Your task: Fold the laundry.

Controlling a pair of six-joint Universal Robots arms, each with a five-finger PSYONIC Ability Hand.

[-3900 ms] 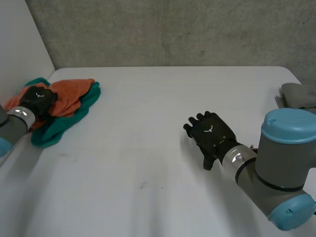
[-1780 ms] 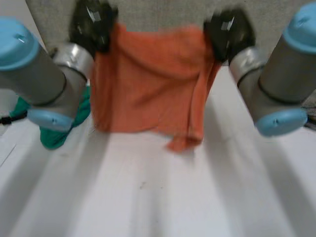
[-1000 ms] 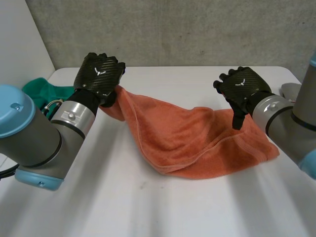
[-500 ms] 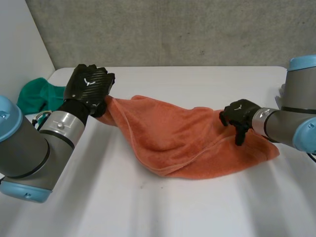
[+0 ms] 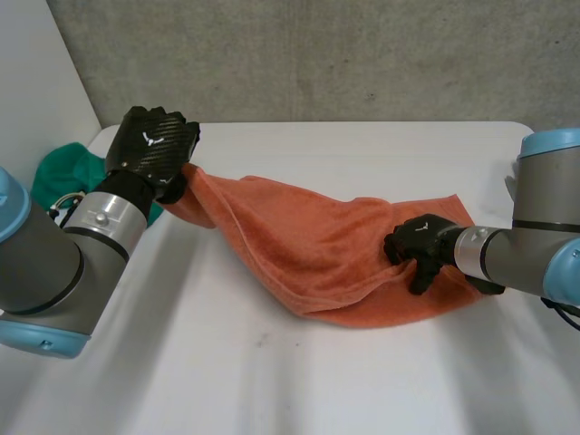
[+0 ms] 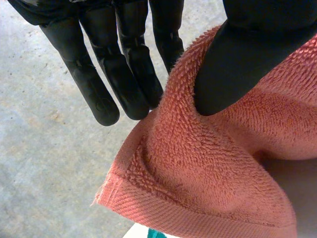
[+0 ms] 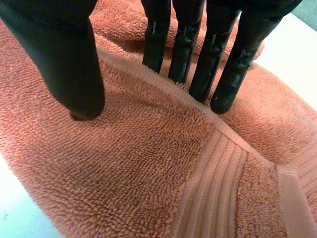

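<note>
White table [image 5: 272, 381]: orange towel [image 5: 308, 245] mid-frame, not folded yet; left hand [image 5: 149, 149] pinches a corner, right hand [image 5: 417, 246] presses it, fingers [image 7: 181, 49] half curled.

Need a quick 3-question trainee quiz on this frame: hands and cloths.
1. True or false: the left robot hand pinches the orange towel between its thumb and fingers.
2. Where is the right robot hand?
A. Up in the air, clear of the towel
B. Low, on the orange towel
C. Gripping the left arm
3. Fill in: the bunched cloth beside the left arm is ___ in colour.

Key: 1 true; 2 B; 3 green.
</note>
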